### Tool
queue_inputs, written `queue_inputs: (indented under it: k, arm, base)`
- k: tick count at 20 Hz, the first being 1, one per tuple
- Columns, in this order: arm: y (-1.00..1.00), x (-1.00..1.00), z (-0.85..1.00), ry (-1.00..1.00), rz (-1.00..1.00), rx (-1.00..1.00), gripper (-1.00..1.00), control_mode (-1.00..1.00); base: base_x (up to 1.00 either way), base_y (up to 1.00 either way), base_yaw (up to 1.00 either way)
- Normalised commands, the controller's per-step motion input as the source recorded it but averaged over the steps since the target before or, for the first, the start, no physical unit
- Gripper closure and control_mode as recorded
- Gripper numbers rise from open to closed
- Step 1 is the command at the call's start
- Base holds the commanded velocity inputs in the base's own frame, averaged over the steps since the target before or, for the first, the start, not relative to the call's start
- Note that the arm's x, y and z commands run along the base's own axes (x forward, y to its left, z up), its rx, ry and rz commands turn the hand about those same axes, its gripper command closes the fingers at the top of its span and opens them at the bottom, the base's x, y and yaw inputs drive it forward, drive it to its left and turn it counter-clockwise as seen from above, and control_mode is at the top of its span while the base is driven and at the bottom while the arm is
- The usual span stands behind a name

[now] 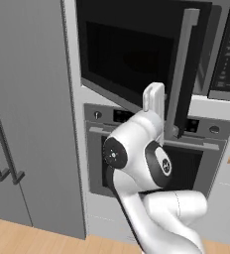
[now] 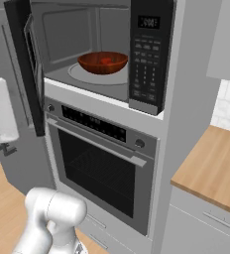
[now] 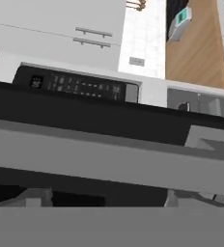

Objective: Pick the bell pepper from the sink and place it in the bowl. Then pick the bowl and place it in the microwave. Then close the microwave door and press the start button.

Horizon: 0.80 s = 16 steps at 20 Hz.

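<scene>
Two steps remain: bowl sits inside microwave; fingers released outside microwave door; push it shut.

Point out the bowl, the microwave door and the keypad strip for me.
bowl (image 2: 102,63), right base view, front wall.
microwave door (image 2: 22,54), right base view, open panel's edge.
keypad strip (image 2: 146,64), right base view, button area.

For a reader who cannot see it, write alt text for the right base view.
A reddish-brown bowl holding a red bell pepper sits inside the microwave, whose door hangs open at left. Below is a built-in oven; a wooden counter lies right.
</scene>
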Motion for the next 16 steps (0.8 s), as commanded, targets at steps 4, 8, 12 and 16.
queue_inputs:
  k: [4,8,12,16]
  arm:
    - [-0.73,0.0,0.18,-0.15,0.0,0.17,-1.0,-1.0]
    - [-0.53,0.08,0.35,-0.13,0.0,0.16,-1.0,-1.0]
    - [-0.24,0.3,0.3,-0.07,0.0,0.12,-1.0,-1.0]
    - [0.0,0.45,0.23,-0.02,0.0,0.08,-1.0,-1.0]
  base:
    - [0.0,0.0,0.0]
    - [0.0,0.0,0.0]
    - [0.0,0.0,0.0]
    - [0.0,0.0,0.0]
